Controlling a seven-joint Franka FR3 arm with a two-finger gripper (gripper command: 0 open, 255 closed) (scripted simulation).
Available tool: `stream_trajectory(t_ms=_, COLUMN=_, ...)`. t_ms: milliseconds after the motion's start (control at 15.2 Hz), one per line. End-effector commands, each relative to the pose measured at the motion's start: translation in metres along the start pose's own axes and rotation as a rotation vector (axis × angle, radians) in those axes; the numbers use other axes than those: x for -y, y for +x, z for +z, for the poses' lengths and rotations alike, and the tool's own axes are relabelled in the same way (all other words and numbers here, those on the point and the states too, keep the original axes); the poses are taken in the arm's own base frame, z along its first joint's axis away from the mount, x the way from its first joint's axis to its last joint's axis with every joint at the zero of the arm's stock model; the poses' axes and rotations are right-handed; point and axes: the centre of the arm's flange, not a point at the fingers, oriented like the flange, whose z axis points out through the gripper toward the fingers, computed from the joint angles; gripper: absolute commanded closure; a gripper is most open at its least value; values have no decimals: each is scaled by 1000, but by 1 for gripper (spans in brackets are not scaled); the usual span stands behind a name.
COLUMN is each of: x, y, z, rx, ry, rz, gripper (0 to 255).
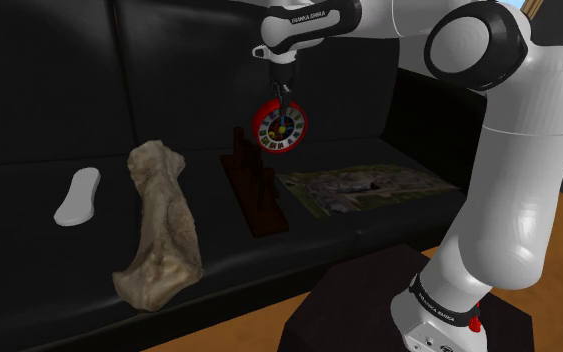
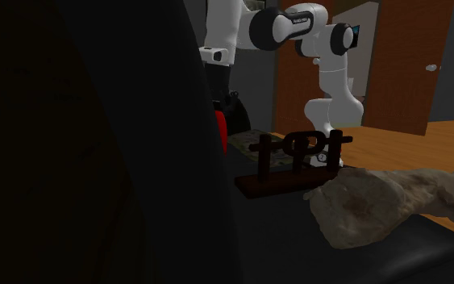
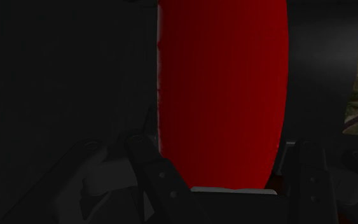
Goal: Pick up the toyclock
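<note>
Red toyclock — clamped in claw | clear above black sofa | rack near

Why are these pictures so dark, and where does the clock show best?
Shoulder view: dim light on a black sofa, yet the clock shows its coloured face clearly. Second exterior view: the sofa's dark back hides all but a red sliver. Wrist view: its red body looms, shaded.

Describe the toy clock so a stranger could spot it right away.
Find the black sofa, then the dark brown rack on its seat. Just above the rack, the black gripper holds the toy clock: round, red-rimmed, with a multicoloured face, the one bright thing there.
</note>
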Motion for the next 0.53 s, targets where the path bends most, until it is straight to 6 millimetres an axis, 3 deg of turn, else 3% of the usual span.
stream_trajectory(t_ms=0, x=0, y=0, z=1, rx=1, ry=1, rz=0, gripper=255)
stream_trajectory(t_ms=198, x=0, y=0, z=1, rx=1, ry=1, rz=0, gripper=255)
stream_trajectory(t_ms=462, x=-2, y=-3, z=-20, rx=1, ry=1, rz=0, gripper=255)
